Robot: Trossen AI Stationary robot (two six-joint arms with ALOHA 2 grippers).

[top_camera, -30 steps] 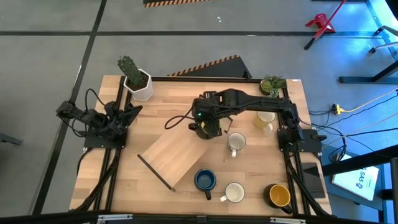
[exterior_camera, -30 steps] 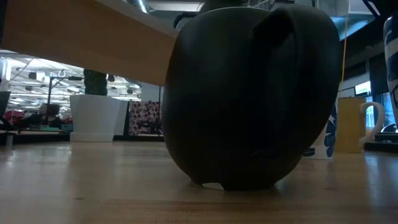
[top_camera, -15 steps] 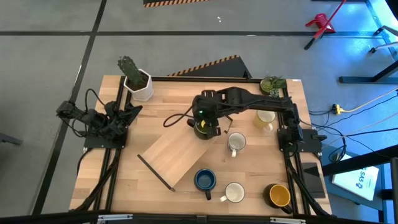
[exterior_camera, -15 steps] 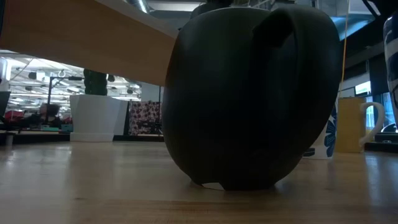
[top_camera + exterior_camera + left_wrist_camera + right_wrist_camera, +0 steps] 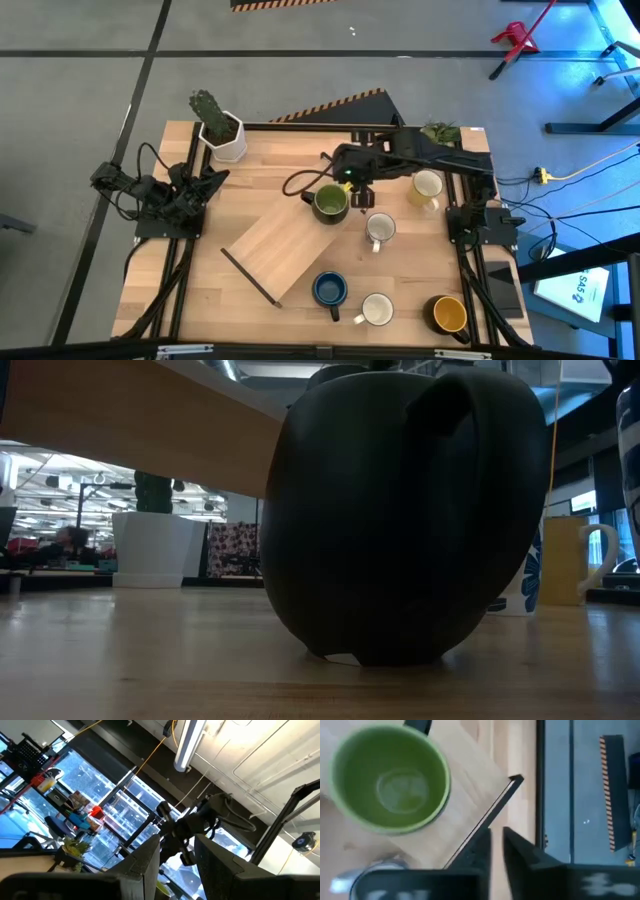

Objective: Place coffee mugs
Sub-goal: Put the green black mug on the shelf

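The green mug (image 5: 330,203) (image 5: 390,777) stands upright by its base on the far corner of the wooden board (image 5: 280,250). My right gripper (image 5: 362,193) (image 5: 496,837) hovers just to the right of it, open with a narrow gap, touching nothing. A white mug (image 5: 379,229) and the cream mug (image 5: 427,187) stand on the table to the right. The dark blue mug (image 5: 328,290) (image 5: 400,510), another white mug (image 5: 377,310) and the yellow-orange mug (image 5: 450,315) stand near the table's near edge. My left gripper (image 5: 210,180) (image 5: 177,845) rests open at the left edge.
A white pot with a cactus (image 5: 222,132) stands at the far left corner and a small potted plant (image 5: 438,133) at the far right corner. The board lies slantwise mid-table, its dark edge (image 5: 248,275) toward the near left. Bare table shows left of the board.
My right gripper has drawn back from over the green mug toward the table's right edge. The mug, covered by the gripper before, now stands in plain view on the board's far corner, apart from the fingers.
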